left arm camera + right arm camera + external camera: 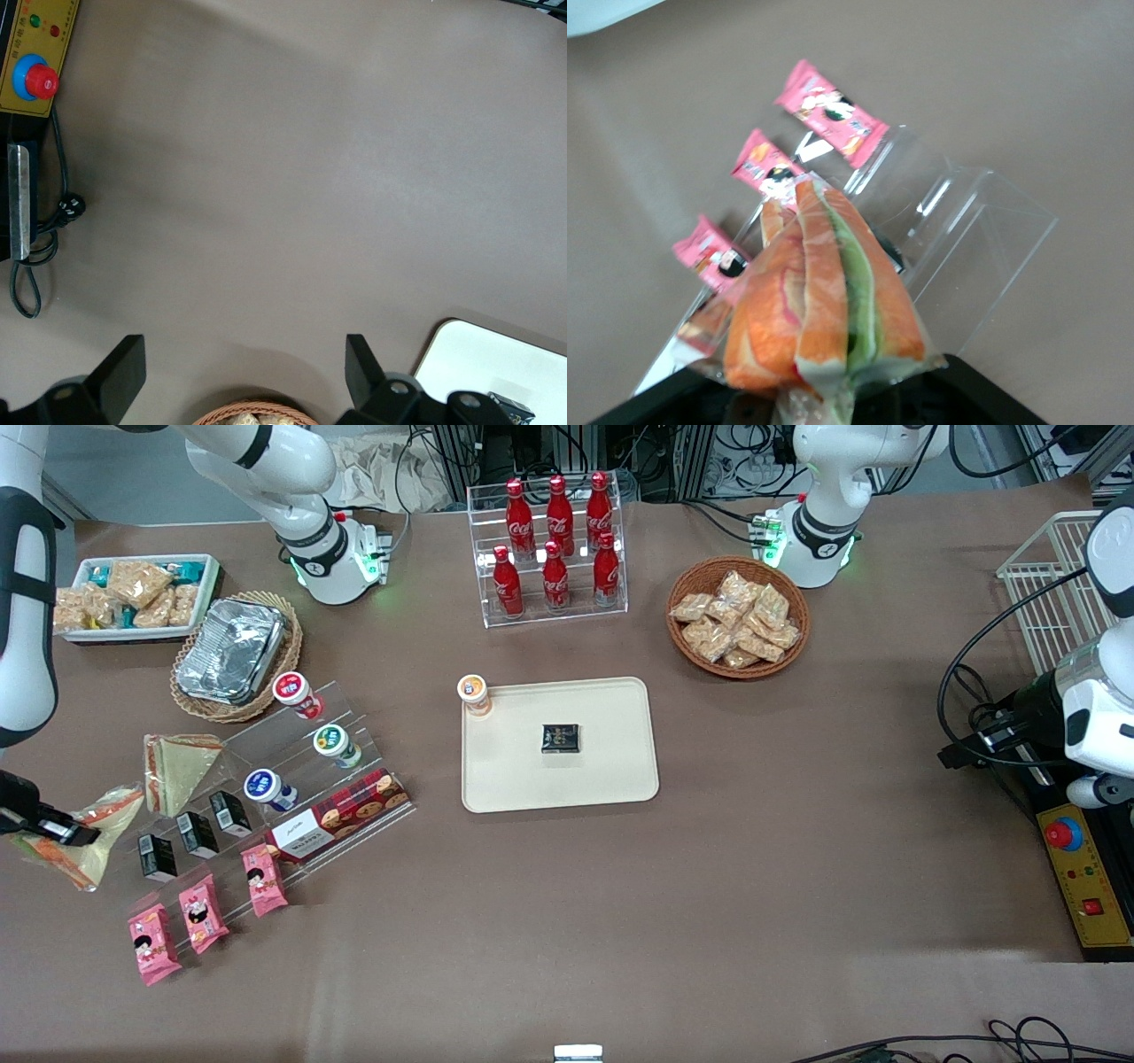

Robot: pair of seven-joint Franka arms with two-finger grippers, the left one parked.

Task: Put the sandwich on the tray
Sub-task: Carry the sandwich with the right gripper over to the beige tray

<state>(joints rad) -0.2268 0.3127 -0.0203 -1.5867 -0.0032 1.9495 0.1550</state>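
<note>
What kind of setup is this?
Likely a lab mock-up of a snack shop: red cola bottles in a clear acrylic rack, cables around. The gripper, toward the working arm's end, holds the plastic-wrapped wedge sandwich.

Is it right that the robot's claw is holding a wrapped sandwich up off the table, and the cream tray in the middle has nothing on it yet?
Not quite. The gripper does hold the sandwich above the table at the working arm's end, but the tray is not bare: the front view shows a small black packet on it and an orange-lidded cup at its corner.
</note>
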